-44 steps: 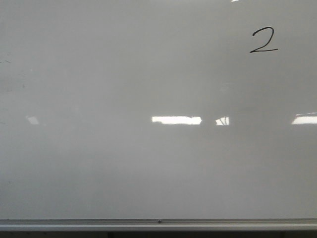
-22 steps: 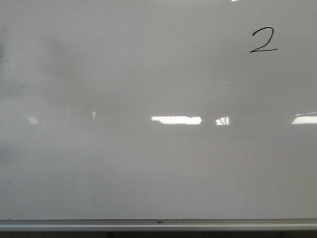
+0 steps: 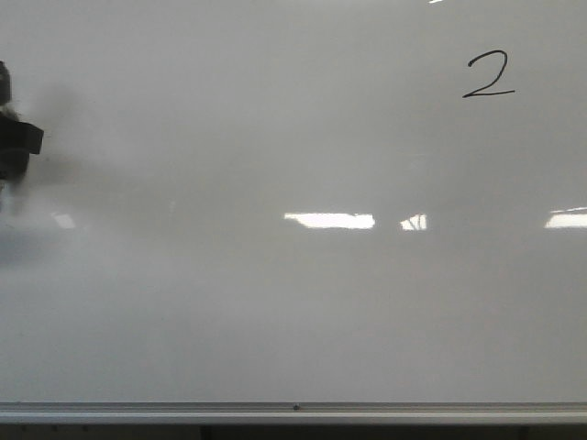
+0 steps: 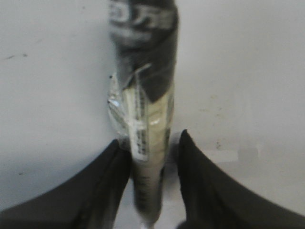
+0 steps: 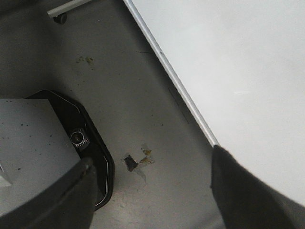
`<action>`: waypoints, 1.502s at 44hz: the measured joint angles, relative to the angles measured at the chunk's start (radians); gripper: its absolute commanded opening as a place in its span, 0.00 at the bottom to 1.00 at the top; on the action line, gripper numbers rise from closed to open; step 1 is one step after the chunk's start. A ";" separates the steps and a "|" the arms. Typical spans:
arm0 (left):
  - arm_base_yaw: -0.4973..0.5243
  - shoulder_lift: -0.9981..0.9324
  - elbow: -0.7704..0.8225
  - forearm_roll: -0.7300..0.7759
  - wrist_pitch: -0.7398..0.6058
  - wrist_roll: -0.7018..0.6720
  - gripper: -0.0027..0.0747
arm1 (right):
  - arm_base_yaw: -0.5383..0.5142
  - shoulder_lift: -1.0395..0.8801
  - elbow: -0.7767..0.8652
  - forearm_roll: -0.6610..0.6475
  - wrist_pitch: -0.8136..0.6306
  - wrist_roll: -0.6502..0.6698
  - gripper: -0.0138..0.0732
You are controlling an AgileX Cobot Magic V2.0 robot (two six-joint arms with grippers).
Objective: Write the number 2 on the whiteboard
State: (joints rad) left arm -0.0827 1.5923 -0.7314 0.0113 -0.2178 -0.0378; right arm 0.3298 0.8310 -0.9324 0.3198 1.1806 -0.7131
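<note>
Front view takes in the whiteboard [image 3: 275, 302] nearly edge to edge: glossy pale grey, streaked with bright rectangular glare, a silver rail [image 3: 293, 411] running along its lower edge. High toward its right side sits the number 2 [image 3: 488, 74], a thin black hand-drawn digit with a curved top and flat base stroke. At the far left edge a dark blocky part of the left arm [image 3: 16, 137] juts in, well apart from the digit.

The left wrist view shows the left gripper [image 4: 150, 157]: its black, smooth, tapering fingers [image 4: 107, 186] are clamped on a marker [image 4: 145, 109], a blurred round barrel with a dark upper part, a pale printed label and crinkled clear tape.

Only the right wrist view shows the right gripper [image 5: 152, 191], its black fingers [image 5: 238, 191] spread apart with nothing between them, over a scuffed grey floor [image 5: 143, 105]. The board's metal-edged corner crosses that view, beside a grey, black-rimmed robot base [image 5: 43, 143].
</note>
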 measured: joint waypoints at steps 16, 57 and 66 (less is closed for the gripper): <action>0.000 -0.094 -0.014 0.025 0.177 0.000 0.59 | 0.000 0.000 0.000 0.000 -0.005 0.024 0.77; 0.001 -1.020 -0.127 -0.025 1.135 0.083 0.58 | 0.000 -0.349 0.028 -0.308 -0.018 0.725 0.76; 0.001 -1.023 -0.127 -0.006 1.142 0.086 0.40 | 0.000 -0.377 0.030 -0.320 -0.026 0.725 0.56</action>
State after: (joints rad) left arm -0.0821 0.5695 -0.8581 0.0054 0.9239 0.0477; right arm 0.3298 0.4540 -0.9026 0.0000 1.1544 0.0114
